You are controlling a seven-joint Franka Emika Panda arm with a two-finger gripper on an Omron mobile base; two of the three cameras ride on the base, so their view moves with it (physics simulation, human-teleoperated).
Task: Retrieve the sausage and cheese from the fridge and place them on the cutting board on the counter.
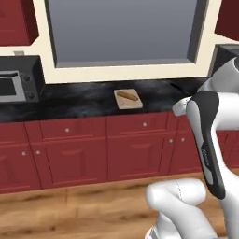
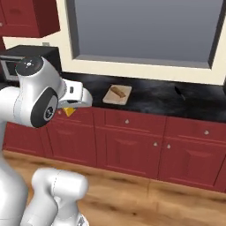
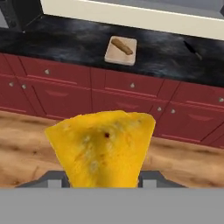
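Note:
A large yellow-orange wedge of cheese sits between my gripper's fingers, which are shut on it. In the right base view the cheese peeks out under the gripper, held in front of the red cabinets, left of and below the board. The light-tan cutting board rests on the black marbled counter beneath the window. A short brownish sausage lies diagonally on the board. The fridge is out of view.
A dark microwave stands at the counter's left end. A small dark knife-like object lies on the counter right of the board. Dark red cabinets with round knobs face a wooden floor.

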